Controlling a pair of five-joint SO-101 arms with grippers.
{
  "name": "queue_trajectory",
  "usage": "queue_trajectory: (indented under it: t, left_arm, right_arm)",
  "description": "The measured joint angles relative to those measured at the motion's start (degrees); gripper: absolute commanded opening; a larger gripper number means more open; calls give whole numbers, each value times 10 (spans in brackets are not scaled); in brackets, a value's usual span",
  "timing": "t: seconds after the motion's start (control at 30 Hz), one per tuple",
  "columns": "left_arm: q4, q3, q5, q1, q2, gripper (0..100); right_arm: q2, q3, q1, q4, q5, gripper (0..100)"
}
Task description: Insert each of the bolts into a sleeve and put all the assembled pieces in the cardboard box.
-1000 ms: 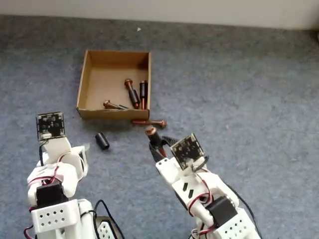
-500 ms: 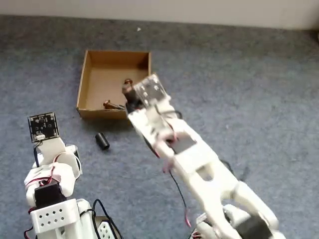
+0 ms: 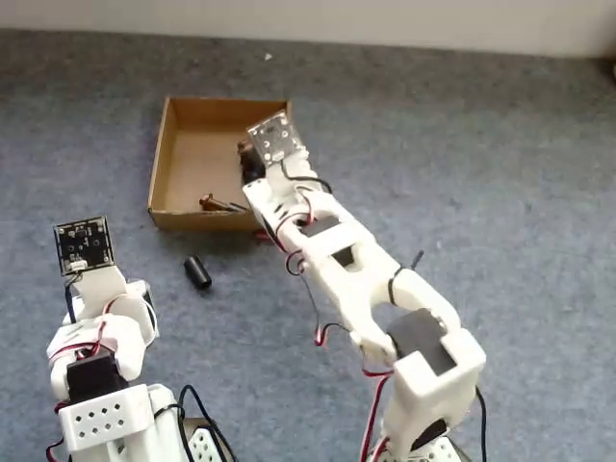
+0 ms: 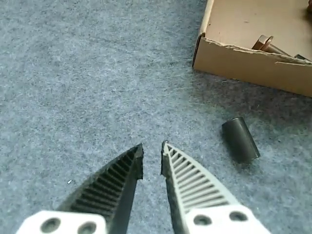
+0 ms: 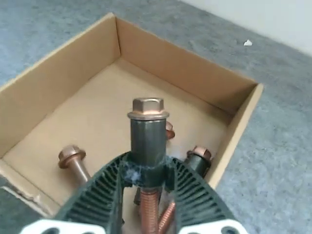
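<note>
Right tool [image 5: 146,164]: pinching a copper-headed bolt seated in a black cylindrical sleeve [image 5: 147,132], head foremost, long axis in line with the tool.
Brown cardboard box [image 5: 191,64]: directly beneath the held piece.
Left tool [image 4: 152,152]: slightly spread over the grey table [image 4: 73,73], the loose black sleeve [image 4: 240,139] near it.

The cardboard box [image 3: 159,159] sat on the surface [image 3: 462,144] toward the far left. The right end effector [image 5: 146,168] hung over the box's right-hand half, and a sleeved bolt [image 5: 146,139] lay in line with its jaws, head foremost. Inside the box, one bolt [image 3: 219,203] lay against the near wall, with further pieces [image 5: 197,158] under the held one. A loose sleeve [image 3: 197,272] lay on the surface just in front of the near wall, between the box and the left end effector [image 4: 152,148], which was at the near left.
</note>
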Motion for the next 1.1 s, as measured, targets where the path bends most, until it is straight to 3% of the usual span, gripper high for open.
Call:
queue_trajectory:
  t: [0.2,0.4,0.67,0.8,1.1]
  left_arm:
    - [0,0,0,0,0,85]
    - [0,0,0,-25,0,85]
    - [-18,0,1,-65,0,85]
    - [-24,0,1,-68,0,85]
    - [-25,0,1,-68,0,84]
  right_arm:
    - [15,-6,2,7,20,118]
    - [-64,-10,-10,115,21,118]
    - [-148,-4,-139,269,-17,118]
    - [-103,-16,-191,306,-42,118]
    - [75,-215,-199,455,-62,117]
